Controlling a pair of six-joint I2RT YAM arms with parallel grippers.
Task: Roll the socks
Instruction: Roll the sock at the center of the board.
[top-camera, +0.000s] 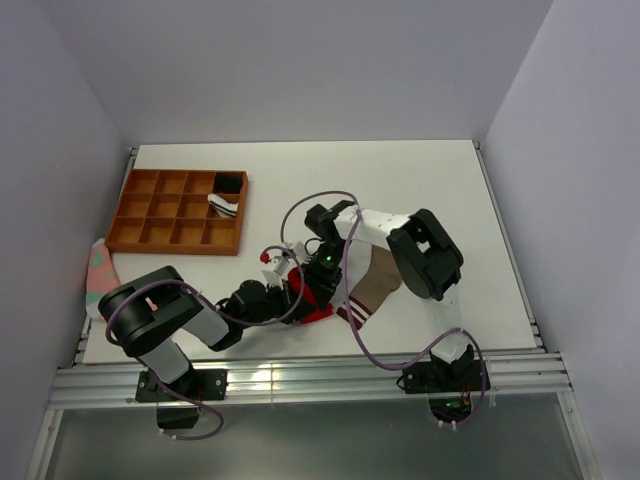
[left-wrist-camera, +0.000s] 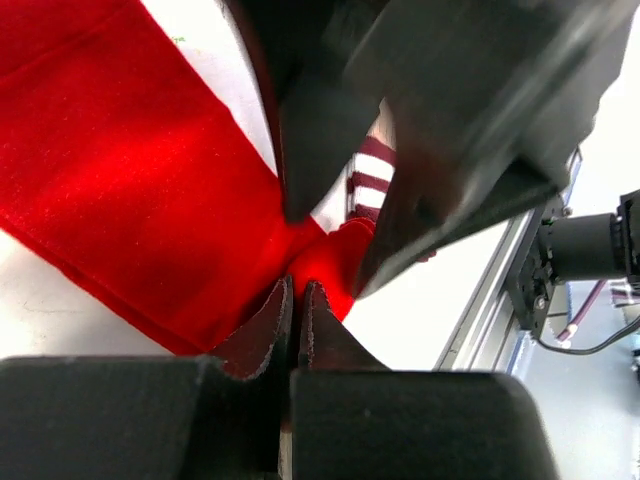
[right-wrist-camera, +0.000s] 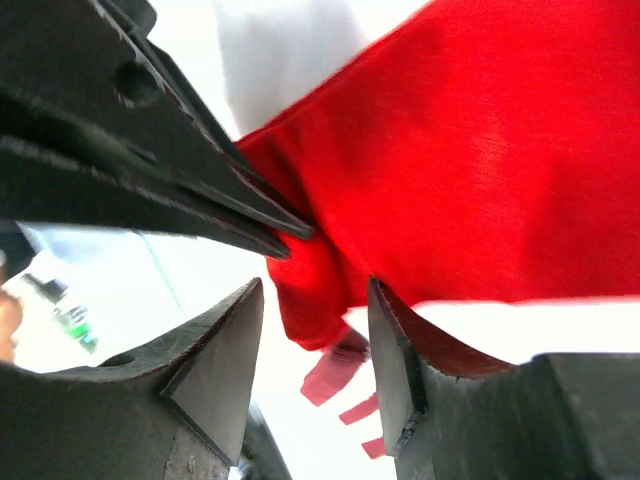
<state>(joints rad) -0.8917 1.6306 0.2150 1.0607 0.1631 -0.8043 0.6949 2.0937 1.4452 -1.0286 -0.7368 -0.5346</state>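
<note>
**A:** Where are the socks?

**B:** Both lie on the table (top-camera: 400, 190), near its front edge, where the two arms meet. The red sock (left-wrist-camera: 130, 180) is spread flat under the grippers. The tan sock (top-camera: 380, 285) lies just to its right, and its striped cuff (left-wrist-camera: 372, 170) sits right beside the red one's end.

**A:** The left gripper (left-wrist-camera: 297, 285)?

**B:** Pinched tight, with its tips down at the end of the red sock. Some fabric is caught between them.

**A:** And the right gripper (right-wrist-camera: 315, 290)?

**B:** Its jaws stand apart. It faces the left one closely, and the same end of the red sock shows in the gap between its fingers, which are not pressing the fabric.

**A:** Anything else on the table?

**B:** A wooden tray (top-camera: 170, 246) of compartments at the far left, with something black and white in two cells.
</note>
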